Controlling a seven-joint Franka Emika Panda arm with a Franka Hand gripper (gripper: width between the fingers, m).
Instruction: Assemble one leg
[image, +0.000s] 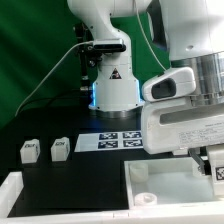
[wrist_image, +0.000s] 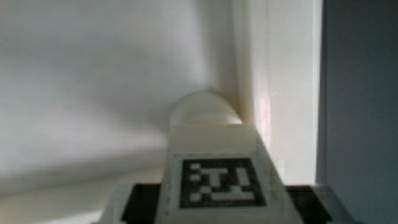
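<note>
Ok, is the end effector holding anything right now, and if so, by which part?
A leg, it seems: the end effector clamps its tagged end from both sides, and the rounded end sticks out free.

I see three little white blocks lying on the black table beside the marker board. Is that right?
Yes. The exterior view shows two in full on the black table: the first leg and the second leg, to the exterior view's left of the marker board, and part of a third behind the gripper. Another leg is held in the gripper, as the wrist view shows.
</note>
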